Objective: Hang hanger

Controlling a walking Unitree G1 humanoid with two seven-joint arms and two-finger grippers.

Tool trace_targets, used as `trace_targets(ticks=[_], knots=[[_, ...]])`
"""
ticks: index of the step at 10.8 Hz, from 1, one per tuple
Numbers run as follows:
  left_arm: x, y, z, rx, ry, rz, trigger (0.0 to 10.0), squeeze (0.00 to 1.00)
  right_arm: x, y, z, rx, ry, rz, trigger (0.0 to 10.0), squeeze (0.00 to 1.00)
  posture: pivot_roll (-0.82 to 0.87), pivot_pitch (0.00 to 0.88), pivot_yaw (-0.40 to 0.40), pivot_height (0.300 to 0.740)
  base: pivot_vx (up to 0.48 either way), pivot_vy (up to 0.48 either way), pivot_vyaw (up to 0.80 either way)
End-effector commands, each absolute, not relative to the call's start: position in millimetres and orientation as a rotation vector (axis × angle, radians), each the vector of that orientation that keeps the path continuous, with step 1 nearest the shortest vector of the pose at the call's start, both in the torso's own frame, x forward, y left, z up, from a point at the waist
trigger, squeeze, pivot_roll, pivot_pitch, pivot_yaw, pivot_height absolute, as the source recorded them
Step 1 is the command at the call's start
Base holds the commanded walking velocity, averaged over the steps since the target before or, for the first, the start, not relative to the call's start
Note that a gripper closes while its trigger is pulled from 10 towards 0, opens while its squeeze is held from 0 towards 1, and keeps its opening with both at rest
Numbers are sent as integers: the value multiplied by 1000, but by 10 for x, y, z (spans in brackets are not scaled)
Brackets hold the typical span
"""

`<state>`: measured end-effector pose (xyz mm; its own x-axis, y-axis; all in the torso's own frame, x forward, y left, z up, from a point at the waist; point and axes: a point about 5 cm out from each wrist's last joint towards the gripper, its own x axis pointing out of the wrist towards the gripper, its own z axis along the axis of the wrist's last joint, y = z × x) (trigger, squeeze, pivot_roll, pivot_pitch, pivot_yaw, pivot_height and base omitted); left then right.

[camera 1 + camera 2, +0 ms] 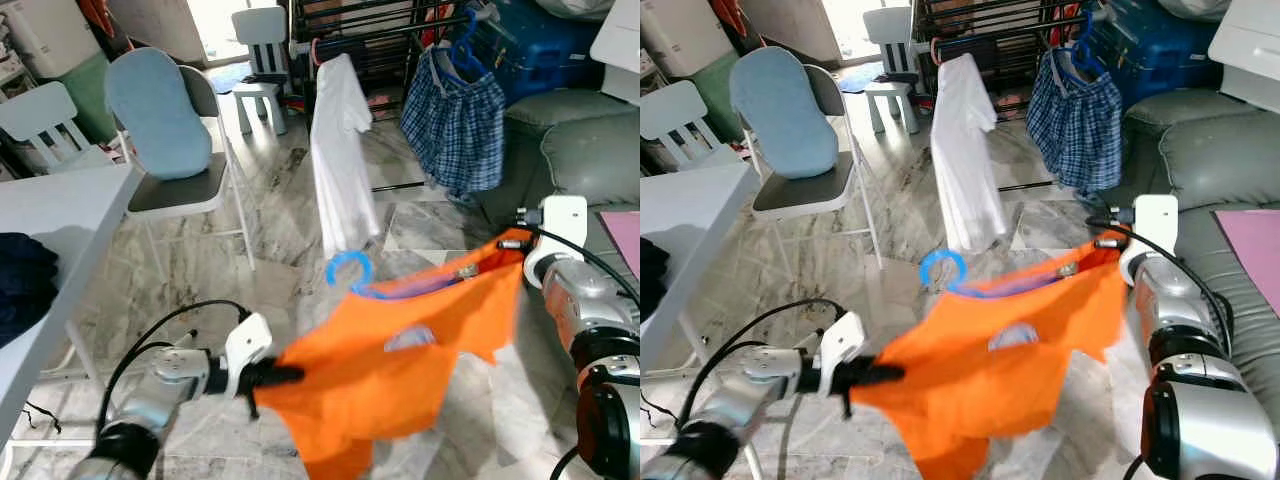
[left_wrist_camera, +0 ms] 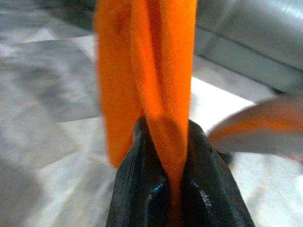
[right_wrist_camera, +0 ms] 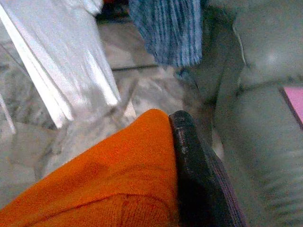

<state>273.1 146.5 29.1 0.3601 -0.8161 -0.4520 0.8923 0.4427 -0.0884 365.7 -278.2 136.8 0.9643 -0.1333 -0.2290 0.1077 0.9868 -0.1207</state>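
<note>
An orange shirt on a blue hanger is held stretched above the floor, gripped by the left end effector and the right end effector.

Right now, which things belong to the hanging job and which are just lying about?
Job:
orange shirt
blue hanger
drying rack
left pincer
right pincer

Lying about:
folding chair
white stool
sofa
white table

Silver jointed arms, white wrist housings, looping black cables, ribbed black fingers
</note>
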Motion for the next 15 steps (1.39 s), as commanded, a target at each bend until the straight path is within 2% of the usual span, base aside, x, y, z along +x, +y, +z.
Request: trace_targets(ticks=[1,3,4,7,8,9,11,13,15], knots=[[2801,1601,273,212,476,-983,10000,0,3752,-2670,1571,-138,153,-72,0,0,-235,0,150,740,0,0,0],[2941,1592,259,123,425,-744,10000,0,3768,-2439,1566,-196,119,40,0,0,-236,0,152,740,0,0,0],[2966,1568,245,144,415,-692,10000,0,3771,-2375,1562,-196,105,64,0,0,-235,0,152,740,0,0,0],[2956,1254,191,122,400,-700,10000,0,3772,-2050,1522,-153,66,145,0,0,-229,0,151,740,0,0,0],[2939,1091,180,124,398,-736,10000,0,3751,-1806,1442,-107,71,204,0,0,-229,0,152,740,0,0,0],[2944,1037,188,125,392,-744,10000,0,3731,-1693,1416,-90,70,245,0,0,-229,0,153,740,0,0,0],[2986,889,242,123,361,-746,10000,0,3505,-1197,1216,-86,115,495,0,0,-231,0,156,740,0,0,0],[3091,933,329,25,318,-607,10000,0,3285,-1065,1015,-97,174,609,0,0,-233,0,152,740,0,0,0],[3139,1072,347,-94,296,-439,10000,0,3101,-1105,824,-111,226,602,0,0,-222,0,131,740,0,0,0]])
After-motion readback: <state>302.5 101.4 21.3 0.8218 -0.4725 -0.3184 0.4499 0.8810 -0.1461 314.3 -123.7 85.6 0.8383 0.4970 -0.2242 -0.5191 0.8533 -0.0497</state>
